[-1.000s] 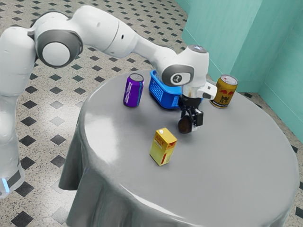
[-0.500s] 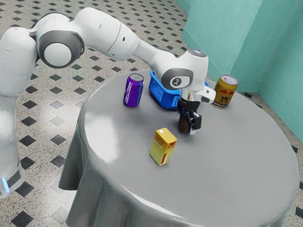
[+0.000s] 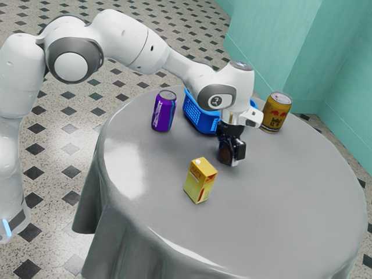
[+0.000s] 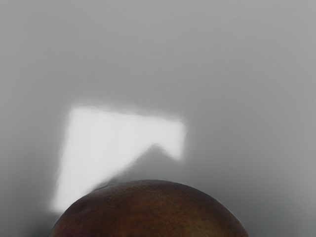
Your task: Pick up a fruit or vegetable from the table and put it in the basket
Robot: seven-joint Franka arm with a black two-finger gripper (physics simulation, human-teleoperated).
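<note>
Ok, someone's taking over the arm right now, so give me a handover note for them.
Gripper: low over the table, at the brown fruit; whether it's gripping, I can't tell.
Basket: on the table, partly hidden by the arm, near the purple can.
Done: gripper at the fruit.
Left: confirm the grip, lift, put the fruit in the basket.

We see teal walls (image 3: 267, 40) with faint horizontal lines, meeting at angles at the exterior view's far right, a plain skirting band along their foot. Speckled pale floor tiles (image 3: 67, 131) with dark diamond insets spread across the left and far side. Our round table, under a glossy grey cloth (image 3: 279, 209), drapes in folds at the near left. White light glares off its left side.
</note>
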